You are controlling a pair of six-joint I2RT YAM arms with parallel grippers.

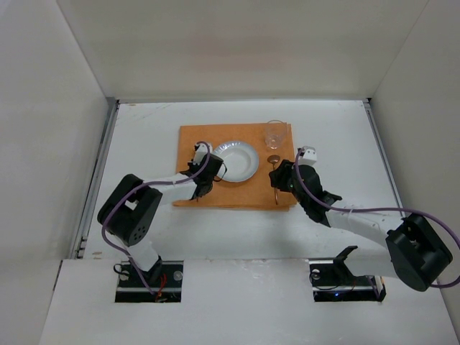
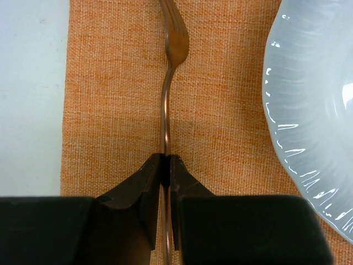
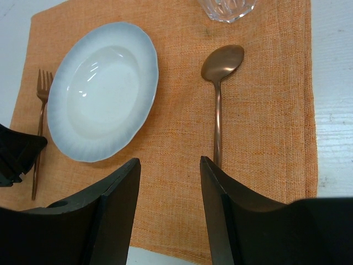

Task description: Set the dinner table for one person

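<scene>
Left fingers [image 2: 138, 190] pinch fork [image 2: 177, 47] near mat [image 2: 110, 83] edge.

The left arm [image 1: 162, 183] and right arm [image 1: 359, 223] are built alike, with white tubular links and bulky matte black joint housings, and a looping purple cable [image 1: 374, 210] runs along each. The left tool [image 2: 165, 165] and right tool [image 3: 168, 165] are black, with wedge-shaped fingers [image 3: 116, 199].

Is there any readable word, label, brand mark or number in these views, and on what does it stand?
None can be read. The plate, fork, spoon, glass, orange mat and dinner table show no print.
</scene>
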